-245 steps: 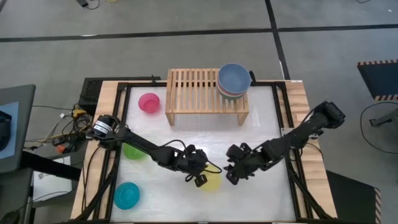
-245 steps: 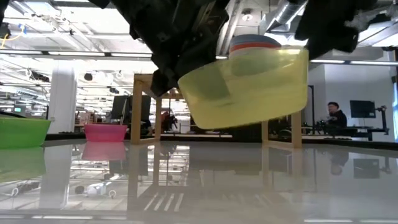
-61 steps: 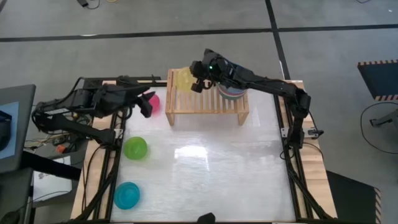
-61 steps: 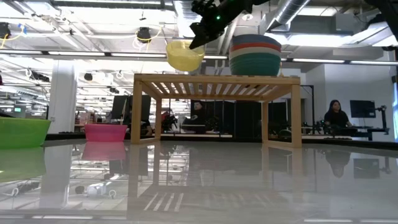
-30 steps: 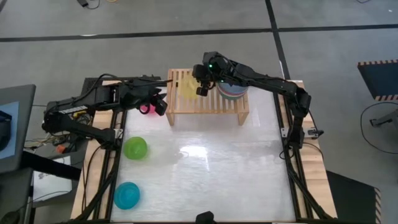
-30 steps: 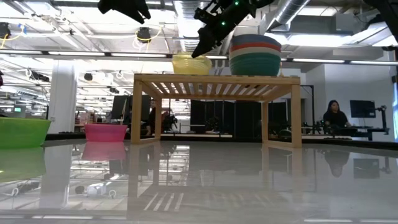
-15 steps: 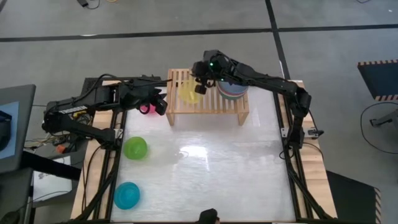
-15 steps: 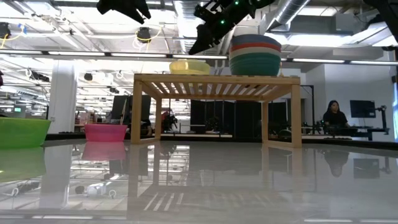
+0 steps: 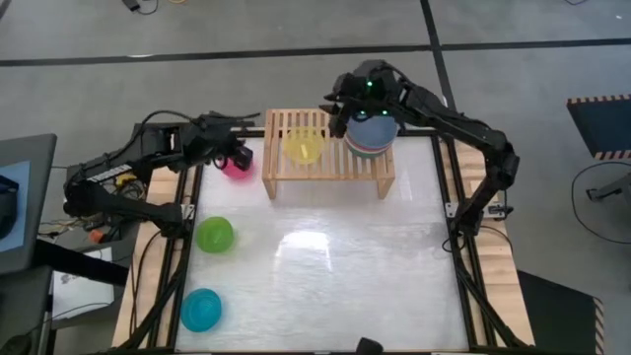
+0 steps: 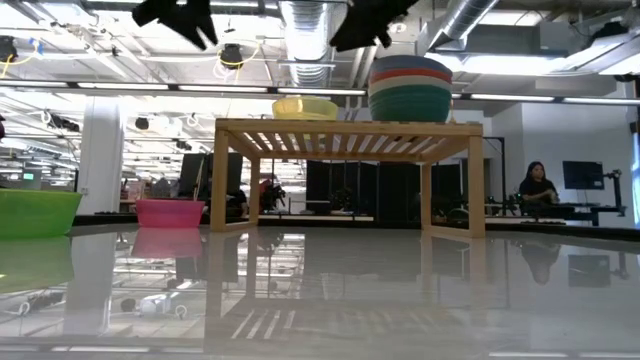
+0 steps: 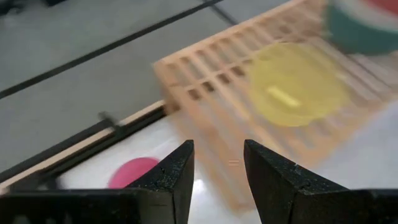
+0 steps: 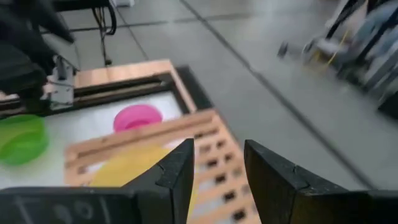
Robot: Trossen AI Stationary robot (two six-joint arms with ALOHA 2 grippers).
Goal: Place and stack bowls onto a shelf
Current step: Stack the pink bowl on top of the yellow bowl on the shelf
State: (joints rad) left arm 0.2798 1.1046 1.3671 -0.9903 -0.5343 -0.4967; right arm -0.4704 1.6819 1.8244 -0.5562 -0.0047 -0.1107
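The yellow bowl (image 9: pixel 304 147) rests upright on its base on the slatted top of the light-wood shelf (image 9: pixel 335 165), left of a stack of bowls (image 9: pixel 375 135) with a grey-blue one on top. My right gripper (image 9: pixel 340 113) hovers open above the shelf, between the yellow bowl (image 12: pixel 134 168) and the stack, with nothing between its fingers. The pink bowl (image 9: pixel 235 166) sits on the table just left of the shelf. My left gripper (image 9: pixel 240 152) hangs open above the pink bowl (image 11: pixel 134 172), holding nothing.
A lime bowl (image 9: pixel 214 235) and a cyan bowl (image 9: pixel 201 310) stand on the table's left side. The white table surface (image 9: pixel 335 256) in front of the shelf is bare. A person (image 10: pixel 540 185) sits in the room far behind the table.
My right gripper has let go of the yellow bowl, which now sits level on the shelf's slats. The gripper has then risen and drawn back toward the stack and the far edge. My left gripper has risen and moved well over toward the far left, above the pink bowl.
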